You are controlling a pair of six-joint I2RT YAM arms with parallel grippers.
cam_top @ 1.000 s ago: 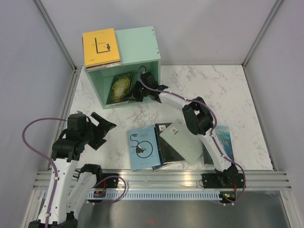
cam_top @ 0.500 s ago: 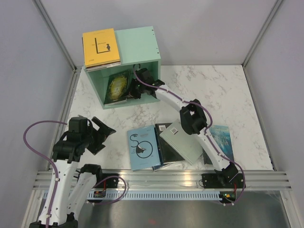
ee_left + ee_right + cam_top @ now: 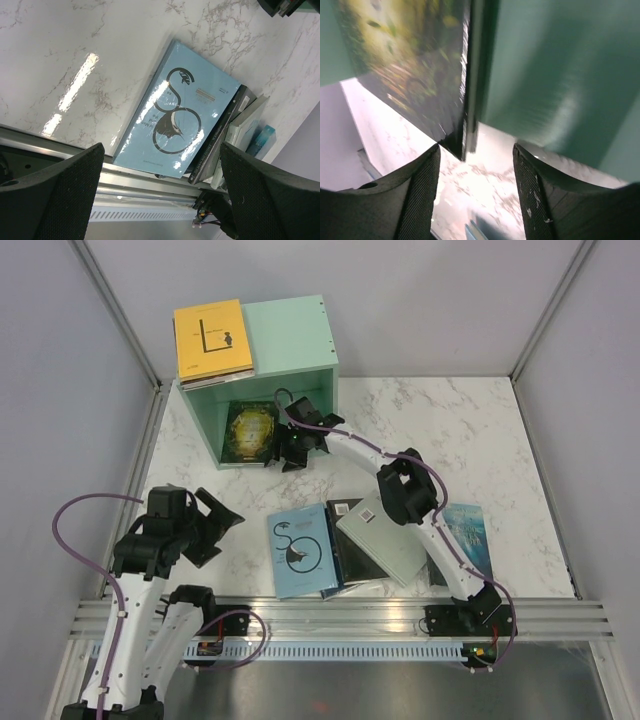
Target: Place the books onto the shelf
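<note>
- Books lie in three places around the shelf point(image 3: 295, 335), a mint-green box that stands at the back of the marble table point(image 3: 480, 430) with its open side facing the arm bases.
- On top of the shelf, at its left end, the yellow-orange book point(image 3: 212, 338) lies flat with its left edge hanging past the shelf's side; pale page edges show beneath it.
- Inside the shelf, toward its left wall, the dark book with gold art point(image 3: 250, 428) lies flat, its cover turned up.
- The right claw point(image 3: 476, 150) sits at the mouth of the shelf, just right of that dark book. In the right wrist view its fingers point(image 3: 415, 195) are spread apart, with the book's lower corner seen beyond the gap and neither finger pressing on it, so the claw is released.
- Well in front of the shelf, near the table's front edge, the pale blue book point(image 3: 300, 550) lies flat, cover up, showing a black looping figure.
- Touching its right side is the black book point(image 3: 352, 562), and the pale mint-green book point(image 3: 385, 538) lies skewed on top of it, overlapping it.
- In front of the shelf and farther right, the teal-blue book point(image 3: 470, 532) lies partly hidden under the right arm.
- The left claw point(image 3: 161, 147) hovers in front of the shelf and to its left, above the table, wide open with nothing between its fingers.
</note>
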